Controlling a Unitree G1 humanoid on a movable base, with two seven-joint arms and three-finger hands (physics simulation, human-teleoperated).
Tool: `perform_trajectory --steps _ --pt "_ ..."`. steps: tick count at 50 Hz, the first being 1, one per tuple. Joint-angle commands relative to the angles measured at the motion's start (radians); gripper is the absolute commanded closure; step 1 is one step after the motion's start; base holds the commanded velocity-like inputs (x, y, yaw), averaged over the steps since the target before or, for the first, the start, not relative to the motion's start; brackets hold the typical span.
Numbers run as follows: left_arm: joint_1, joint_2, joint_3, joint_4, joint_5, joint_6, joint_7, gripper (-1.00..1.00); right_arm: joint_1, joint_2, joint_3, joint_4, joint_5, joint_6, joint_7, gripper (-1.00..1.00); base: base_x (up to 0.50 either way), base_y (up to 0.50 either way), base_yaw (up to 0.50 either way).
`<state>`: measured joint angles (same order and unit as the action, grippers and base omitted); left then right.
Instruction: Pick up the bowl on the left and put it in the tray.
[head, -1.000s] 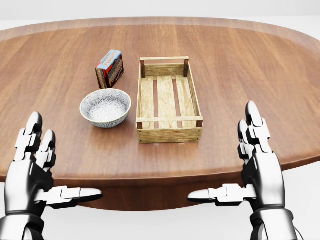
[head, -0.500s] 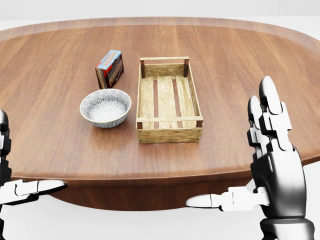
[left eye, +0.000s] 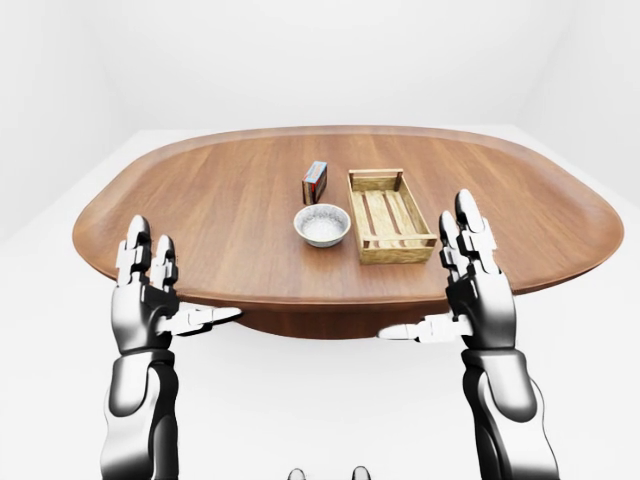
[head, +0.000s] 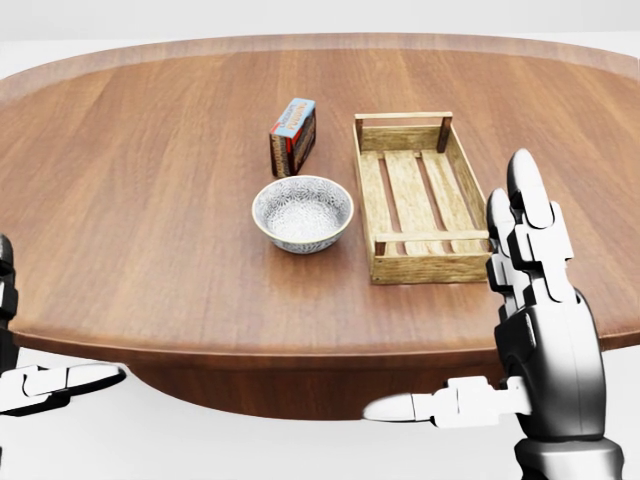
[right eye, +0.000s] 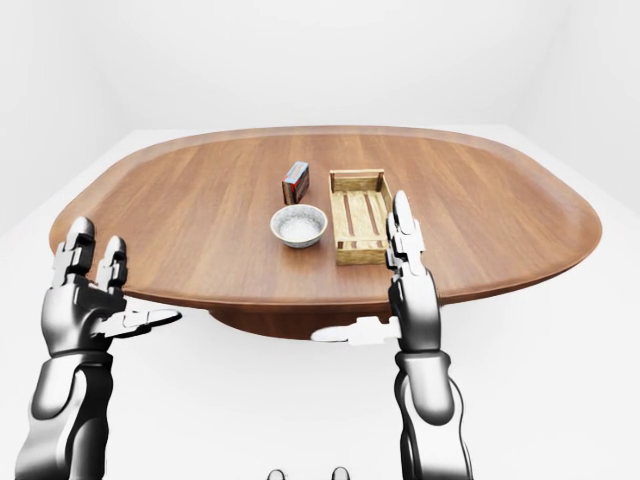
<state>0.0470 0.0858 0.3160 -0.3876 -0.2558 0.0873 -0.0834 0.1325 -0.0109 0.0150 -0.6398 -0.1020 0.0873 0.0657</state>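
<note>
Left-eye view: bowl (left eye: 322, 224) lies well apart, up-right of the splayed left hand (left eye: 148, 300), up-left of the splayed right hand (left eye: 480, 295).

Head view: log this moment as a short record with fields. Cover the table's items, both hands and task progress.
table: wooden, oval
tray: slatted wooden crate, nothing in it
bowl: patterned, upright, left of the tray, not touching it
box: small carton, just above the bowl in the view
left hand: open, at the table's near edge, holding nothing
right hand: open, fingers up, holding nothing
task: bowl not yet picked up
</note>
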Motion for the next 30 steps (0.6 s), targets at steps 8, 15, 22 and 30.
perform_trajectory --steps 8,15,22,30 --pt "-0.014 -0.003 -0.028 0.118 0.033 0.0 -0.004 -1.0 -0.007 0.013 0.003 0.039 0.018 0.0 -0.018 -1.0 0.0 0.5 0.0" --pt "-0.018 0.0 -0.034 0.173 0.031 -0.015 -0.011 -1.0 -0.013 0.02 -0.016 0.029 0.067 0.0 -0.049 -1.0 0.0 0.07 0.0" --pt "-0.023 0.004 -0.037 0.219 0.029 -0.054 -0.014 -1.0 0.0 0.01 -0.005 0.037 0.078 0.0 -0.046 -1.0 0.1 0.0 0.0" --pt "-0.027 0.007 -0.039 0.244 0.022 -0.076 -0.014 -1.0 -0.004 0.01 -0.019 0.038 0.08 0.0 -0.048 -1.0 0.5 0.0 0.0"
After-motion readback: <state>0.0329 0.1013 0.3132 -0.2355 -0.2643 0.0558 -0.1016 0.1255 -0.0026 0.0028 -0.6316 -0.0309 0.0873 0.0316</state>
